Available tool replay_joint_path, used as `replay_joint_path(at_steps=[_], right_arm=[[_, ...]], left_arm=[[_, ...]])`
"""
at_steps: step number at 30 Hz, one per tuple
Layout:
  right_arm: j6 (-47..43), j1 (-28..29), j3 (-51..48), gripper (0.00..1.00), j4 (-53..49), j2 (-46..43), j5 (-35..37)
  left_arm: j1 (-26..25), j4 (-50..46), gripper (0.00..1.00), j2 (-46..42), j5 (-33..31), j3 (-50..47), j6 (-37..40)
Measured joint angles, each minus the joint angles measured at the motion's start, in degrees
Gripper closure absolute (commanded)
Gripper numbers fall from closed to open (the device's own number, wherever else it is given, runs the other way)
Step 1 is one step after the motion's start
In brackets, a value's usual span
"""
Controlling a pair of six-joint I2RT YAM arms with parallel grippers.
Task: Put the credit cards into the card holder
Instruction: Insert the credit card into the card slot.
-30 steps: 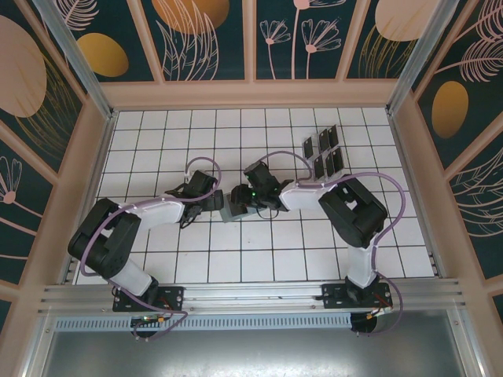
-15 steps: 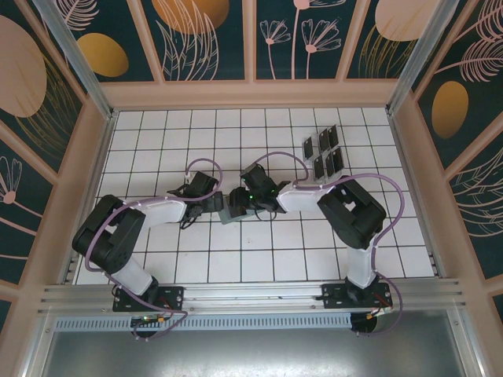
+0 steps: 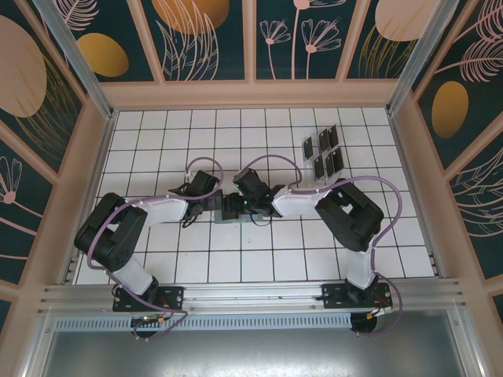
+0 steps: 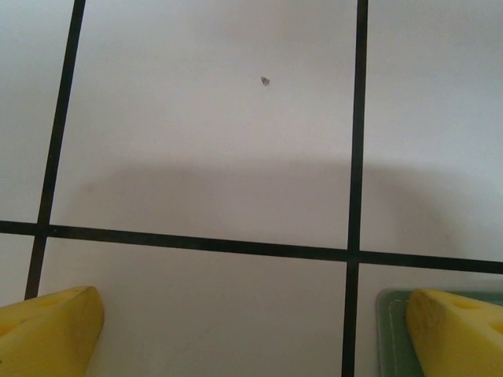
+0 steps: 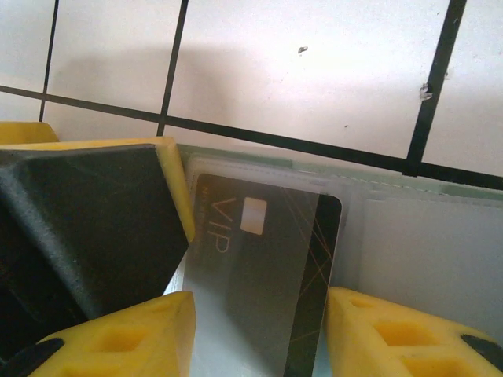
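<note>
In right hand (image 5: 259,336), credit card (image 5: 263,251) half-hidden

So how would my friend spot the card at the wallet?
Find the middle of the white tiled table, where the green card holder lies. The card is on it, between the right tool's fingers: black, marked VIP, while the other cards sit far right.

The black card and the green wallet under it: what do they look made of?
The card: likely plastic, black with a semi-gloss sheen, printed gold lines and a metallic chip. The wallet: soft matte grey-green rim, perhaps faux leather or fabric; its pockets look like cloudy clear plastic film.
</note>
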Motion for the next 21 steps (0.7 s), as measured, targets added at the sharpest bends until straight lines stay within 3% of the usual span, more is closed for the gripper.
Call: replay_joint_path(at_steps=[10, 21], right_arm=[[0.33, -0.39, -1.73, 0.53, -0.72, -5.64, 1.75], [4.07, -0.39, -6.6, 0.71, 1.29, -6.6, 0.94]], left_arm=[[0.0, -3.13, 0.02, -4.39, -0.24, 0.98, 0.52], [0.0, -3.45, 0.02, -10.29, 2.01, -6.01, -0.59]])
